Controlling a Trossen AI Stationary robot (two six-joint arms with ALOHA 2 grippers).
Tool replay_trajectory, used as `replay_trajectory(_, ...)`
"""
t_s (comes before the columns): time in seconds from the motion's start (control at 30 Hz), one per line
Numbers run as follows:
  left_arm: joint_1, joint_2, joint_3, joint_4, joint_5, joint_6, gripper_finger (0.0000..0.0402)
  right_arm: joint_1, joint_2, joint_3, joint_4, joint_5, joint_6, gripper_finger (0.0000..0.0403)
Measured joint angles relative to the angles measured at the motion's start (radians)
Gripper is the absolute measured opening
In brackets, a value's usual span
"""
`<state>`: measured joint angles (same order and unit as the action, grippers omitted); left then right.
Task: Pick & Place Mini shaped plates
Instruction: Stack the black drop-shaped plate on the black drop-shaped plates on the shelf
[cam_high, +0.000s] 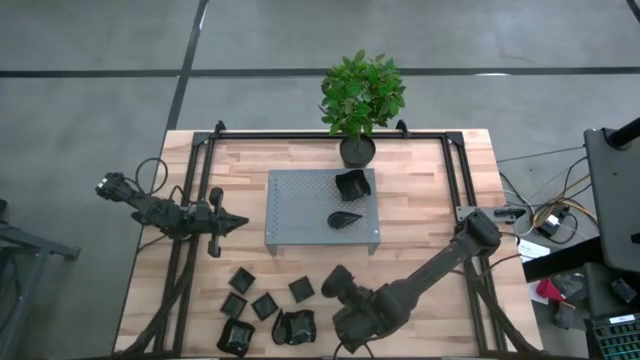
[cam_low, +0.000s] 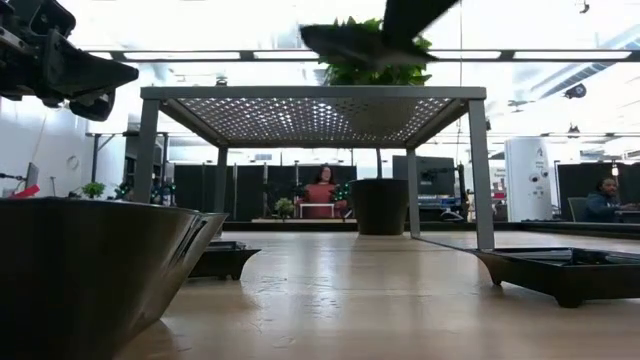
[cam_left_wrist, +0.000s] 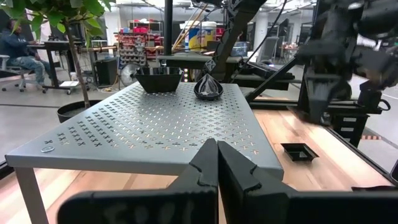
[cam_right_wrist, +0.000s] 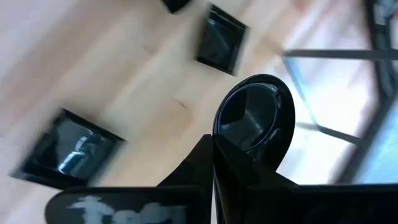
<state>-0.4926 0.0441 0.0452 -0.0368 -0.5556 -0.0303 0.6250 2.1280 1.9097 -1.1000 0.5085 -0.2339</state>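
Black, glossy little shaped plates lay clustered on the pale wooden table from above, two more on the grey perforated metal platform. Left gripper waited clenched and empty beside it. Wrist-side, right gripper looked clamped on a teardrop plate. They seemed light, stiff, slippery: best pinched at the rim.

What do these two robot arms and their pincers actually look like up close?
Both arms are dark, jointed and slim. The left gripper tapers to a point, with a black cable looping behind that arm. The right gripper sits on a bulkier wrist. Each wrist view shows two flat black fingers above a crossbar, faintly lettered on the right one only.
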Motion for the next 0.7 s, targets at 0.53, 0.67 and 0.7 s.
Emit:
replay_trajectory(0.53, 0.0, 0.0, 0.0, 0.0, 0.0, 0.0, 0.0, -0.154, -0.001, 0.262, -0.356, 0.117, 0.156, 0.0008)
replay_trajectory(0.67, 0.0, 0.0, 0.0, 0.0, 0.0, 0.0, 0.0, -0.225, -0.005, 0.286, -0.459, 0.087, 0.2, 0.0008)
replay_trajectory(0.7, 0.0, 0.0, 0.0, 0.0, 0.0, 0.0, 0.0, -0.243, -0.006, 0.289, -0.466, 0.06, 0.206, 0.0008)
